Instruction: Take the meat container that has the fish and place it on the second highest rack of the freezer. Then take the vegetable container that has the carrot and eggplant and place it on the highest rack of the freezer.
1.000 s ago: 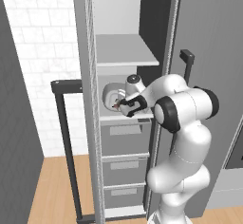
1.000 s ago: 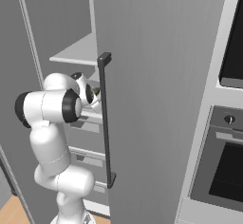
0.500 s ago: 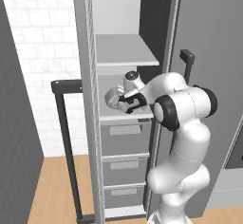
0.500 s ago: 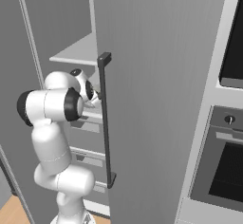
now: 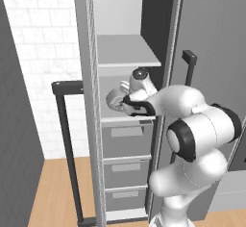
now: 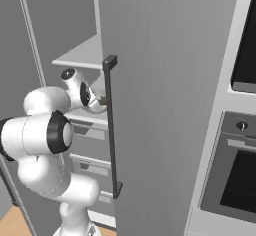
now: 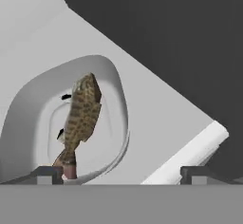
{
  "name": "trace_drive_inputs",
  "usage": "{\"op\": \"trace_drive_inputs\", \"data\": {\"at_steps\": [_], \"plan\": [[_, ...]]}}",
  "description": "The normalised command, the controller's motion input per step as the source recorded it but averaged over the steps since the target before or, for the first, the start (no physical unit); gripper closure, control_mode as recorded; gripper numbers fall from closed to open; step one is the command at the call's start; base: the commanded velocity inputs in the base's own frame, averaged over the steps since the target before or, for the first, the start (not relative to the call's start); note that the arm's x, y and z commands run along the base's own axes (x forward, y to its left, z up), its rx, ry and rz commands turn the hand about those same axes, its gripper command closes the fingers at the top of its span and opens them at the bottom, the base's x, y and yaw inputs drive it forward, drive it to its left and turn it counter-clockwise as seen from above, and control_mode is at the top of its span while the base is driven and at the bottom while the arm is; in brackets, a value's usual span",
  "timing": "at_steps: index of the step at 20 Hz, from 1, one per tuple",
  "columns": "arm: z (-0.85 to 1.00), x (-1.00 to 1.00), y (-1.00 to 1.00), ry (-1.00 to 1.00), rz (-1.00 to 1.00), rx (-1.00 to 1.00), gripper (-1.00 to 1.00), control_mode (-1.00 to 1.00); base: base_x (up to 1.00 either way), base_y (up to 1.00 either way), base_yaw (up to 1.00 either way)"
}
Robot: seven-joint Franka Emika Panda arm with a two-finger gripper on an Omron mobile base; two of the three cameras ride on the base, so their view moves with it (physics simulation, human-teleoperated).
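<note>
Hand view: fish [image 7: 81, 116] lies in its container [image 7: 118, 99], fingers [image 7: 47, 173] apart.

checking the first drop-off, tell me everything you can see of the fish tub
The tub is a pale grey, smooth, plastic-looking container with rounded corners and a thin rim, open on top. In the hand view it sits on the pale grey lower shelf of the freezer, well back from the shelf's white front edge. Inside lies one mottled brown fish, stretched along the tub floor, tail toward the camera. The hand is open, its two dark fingertips spread wide; whether the near fingertip touches the rim is unclear.
</note>
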Motion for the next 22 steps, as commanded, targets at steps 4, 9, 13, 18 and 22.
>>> {"op": "trace_drive_inputs", "data": {"at_steps": [4,9,13,18,22], "plan": [[0.42,-1.0,-0.08,-0.02,0.14,0.0,-1.0,-1.0,0.0,0.0,0.0],[0.75,-0.83,-0.25,-0.01,0.1,0.0,-1.0,-1.0,0.0,0.0,0.0],[1.0,-0.87,-0.04,0.0,0.12,-0.02,-1.0,-1.0,0.0,0.0,0.0],[0.89,-0.98,-0.04,0.0,0.17,-0.11,-1.0,-1.0,0.0,0.0,0.0],[0.29,-1.0,-0.1,0.0,0.21,-0.13,-1.0,-1.0,0.0,0.0,0.0]]}}
